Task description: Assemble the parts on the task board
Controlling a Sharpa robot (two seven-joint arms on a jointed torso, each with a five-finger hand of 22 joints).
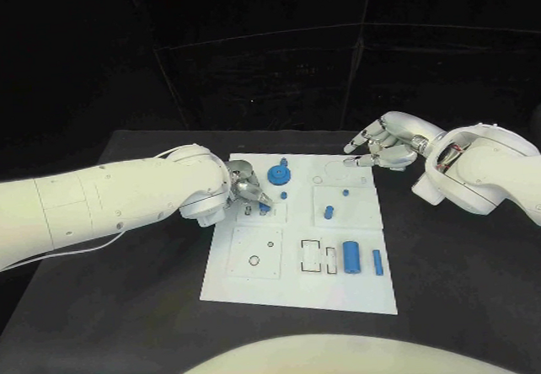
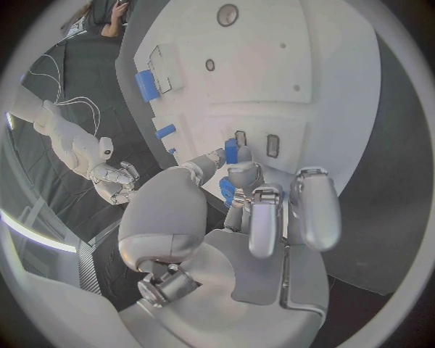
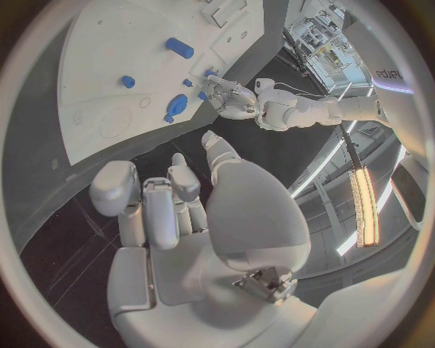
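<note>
My left robot hand (image 1: 249,191) pinches a small blue part (image 1: 265,208) over the upper left of the white board (image 1: 349,292). My right robot hand (image 1: 388,147) hovers off the board's upper right corner, fingers curled, holding nothing. I should lower the part squarely and seat it slowly. The bench (image 1: 470,278) is black; the room behind is dark.

black table (image 1: 132,329) (white task board (image 1: 294,283) flat on it)
</note>
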